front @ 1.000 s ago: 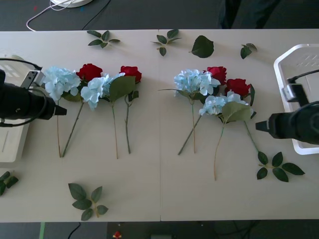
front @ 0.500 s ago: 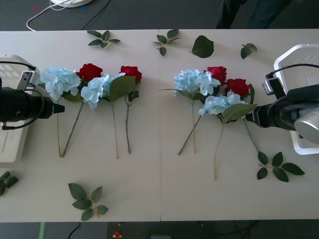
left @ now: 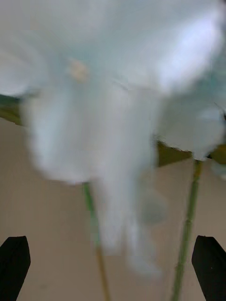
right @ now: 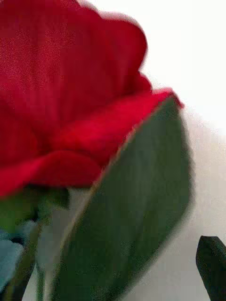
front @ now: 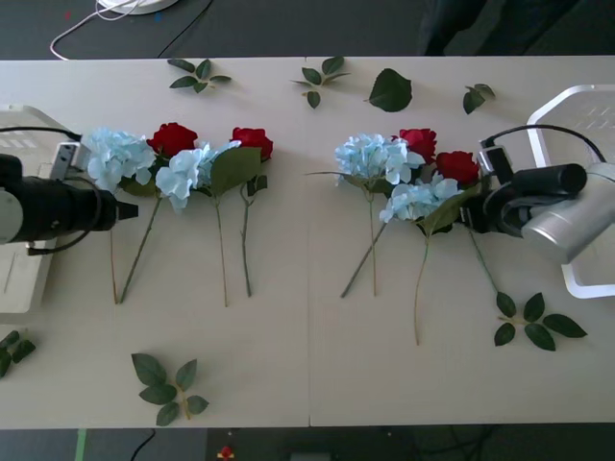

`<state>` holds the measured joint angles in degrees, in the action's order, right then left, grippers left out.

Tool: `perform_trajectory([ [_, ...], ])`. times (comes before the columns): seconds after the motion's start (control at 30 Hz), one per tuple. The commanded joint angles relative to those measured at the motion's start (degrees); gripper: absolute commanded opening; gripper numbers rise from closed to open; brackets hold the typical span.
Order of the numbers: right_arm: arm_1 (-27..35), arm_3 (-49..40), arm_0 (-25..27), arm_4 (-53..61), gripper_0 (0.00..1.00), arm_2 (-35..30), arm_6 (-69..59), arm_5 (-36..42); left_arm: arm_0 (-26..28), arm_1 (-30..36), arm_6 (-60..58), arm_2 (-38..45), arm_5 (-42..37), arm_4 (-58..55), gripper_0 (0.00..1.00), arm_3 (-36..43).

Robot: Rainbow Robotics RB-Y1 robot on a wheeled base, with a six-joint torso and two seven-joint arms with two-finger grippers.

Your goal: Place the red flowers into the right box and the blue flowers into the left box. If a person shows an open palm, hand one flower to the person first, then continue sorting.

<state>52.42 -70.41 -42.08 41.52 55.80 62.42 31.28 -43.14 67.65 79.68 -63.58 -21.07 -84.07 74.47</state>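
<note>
Left gripper [front: 123, 212] open beside blue flowers [front: 117, 155]; right gripper [front: 468, 217] at red flowers [front: 458, 167], also open.
Left box [front: 21, 288] and right box [front: 577, 115] hold 0 flowers.

A pale desk [front: 307, 375] carries loose green leaf sprigs: three along the far edge [front: 201, 74] [front: 322, 77] [front: 477, 95] with a single broad dark leaf [front: 391, 90] between the last two. Nearer lie a sprig at the near left [front: 168, 384], one at the near right [front: 531, 322], and another at the left edge [front: 12, 350]; a white cable [front: 86, 21] curls on the dark floor beyond the desk
</note>
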Motion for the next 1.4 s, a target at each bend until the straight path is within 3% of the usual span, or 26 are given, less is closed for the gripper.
perform_trajectory([
  [0.03, -3.2, 4.1, -4.5, 1.8, 1.0, 4.1, -3.5, -3.1, -3.3, -1.2, -4.3, -2.5, 2.9, 0.4, 1.0, -0.8],
  [0.1, -3.8, 5.3, -5.3, 2.1, 1.0, 5.5, -3.8, -4.1, -3.7, -1.2, -4.4, -3.8, 3.5, 0.5, 1.0, -1.1],
  [0.13, -4.0, 5.7, -5.5, 2.2, 0.89, 5.8, -3.9, -4.5, -4.0, -1.2, -4.3, -4.4, 3.9, 0.5, 1.0, -1.2],
  [0.17, -4.1, 6.0, -5.6, 2.3, 0.75, 6.0, -4.1, -4.8, -4.1, -1.2, -4.4, -4.9, 4.3, 0.5, 1.0, -1.3],
  [0.23, -4.3, 6.3, -5.7, 2.6, 0.07, 6.1, -4.2, -4.9, -4.1, -1.2, -4.3, -5.1, 4.5, 0.7, 1.0, -1.5],
  [0.27, -4.3, 6.3, -5.7, 2.7, 0.0, 6.1, -4.2, -4.9, -4.1, -1.2, -4.3, -5.1, 4.5, 0.7, 1.0, -1.6],
  [0.9, -3.8, 5.8, -5.8, 3.6, 0.0, 6.0, -4.9, -5.1, -4.8, -2.2, -2.4, -7.6, 6.8, 2.7, 1.0, -6.3],
  [1.07, -0.9, 2.3, -5.7, 4.2, 0.0, 4.6, -5.0, -4.6, -4.8, -2.2, -2.1, -10.6, 9.4, 3.2, 1.0, -6.6],
  [1.27, 4.4, -5.6, -4.7, 5.9, 0.0, -1.3, -4.9, 2.2, -4.8, -2.2, -2.0, -11.2, 9.4, 3.4, 1.0, -6.6],
  [1.3, 5.4, -7.5, -4.1, 6.0, 0.0, -3.3, -4.9, 4.5, -4.8, -2.3, -1.9, -11.2, 9.4, 3.5, 0.85, -6.5],
  [1.37, 7.2, -10.9, -2.2, 6.3, 0.0, -7.4, -4.9, 8.0, -4.8, -2.3, -1.8, -11.2, 9.4, 3.7, 0.0, -6.4],
  [1.4, 7.7, -11.8, -1.6, 6.4, 0.0, -8.6, -4.9, 9.0, -4.8, -2.3, -1.9, -11.2, 9.4, 3.7, 0.0, -6.5],
])
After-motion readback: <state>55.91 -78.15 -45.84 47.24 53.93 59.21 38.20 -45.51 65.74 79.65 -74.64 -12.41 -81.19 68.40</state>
